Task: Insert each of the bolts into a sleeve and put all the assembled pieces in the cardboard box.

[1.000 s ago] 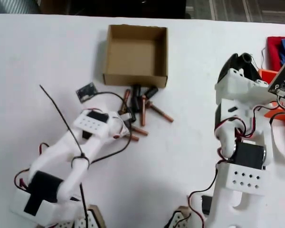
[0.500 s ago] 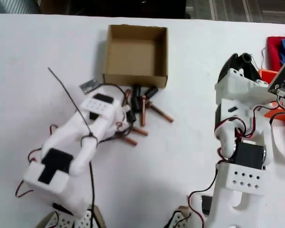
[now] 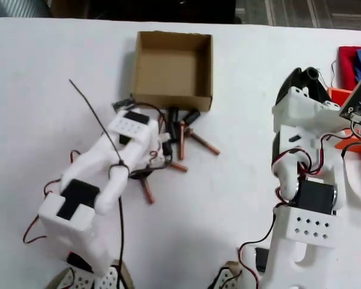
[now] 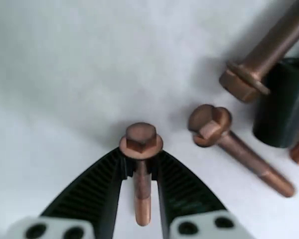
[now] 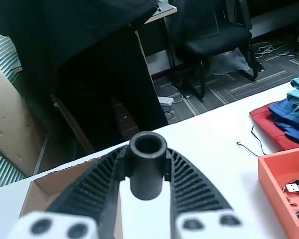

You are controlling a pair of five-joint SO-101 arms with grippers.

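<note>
**Item 1: left fingers** (image 4: 118,168). Closed on one copper bolt (image 4: 141,141).
- Hold: the ribbed inner faces clamp the shank directly under the flanged hex head.
- Position: the head stands just past the fingertips, and the shank runs back between the fingers toward the wrist.
- Judged purpose: to single this bolt out of the heap. The shank is the part that must enter a sleeve, and here it lies enclosed, so the hold looks better suited to lifting than to inserting.
- Whether the bolt rests on the counter (image 3: 60,60) or hangs above it cannot be told.

**Item 2: right fingers** (image 5: 114,164). Closed on one black sleeve (image 5: 146,183), held up off the counter and well apart from the heap.
- Position: the sleeve sits between the fingertips. Its open rim is just beyond them and its body is pinched on both sides.
- Judged purpose: to present the sleeve as the receiving part, with the bore unobstructed and clear of the fingers.

**Item 3: loose stock.** Loose bolts (image 3: 182,139) and spare sleeves (image 4: 281,104) lie mixed on the counter.
- Position: just in front of the cardboard box (image 3: 171,101), near wall side, beside the left arm.
- Two of the bolts lie near the held one without touching it.

**Item 4: cardboard box.** Upright with the top open and the floor bare.
- Judged progress: the first pairing is not yet made.
</note>
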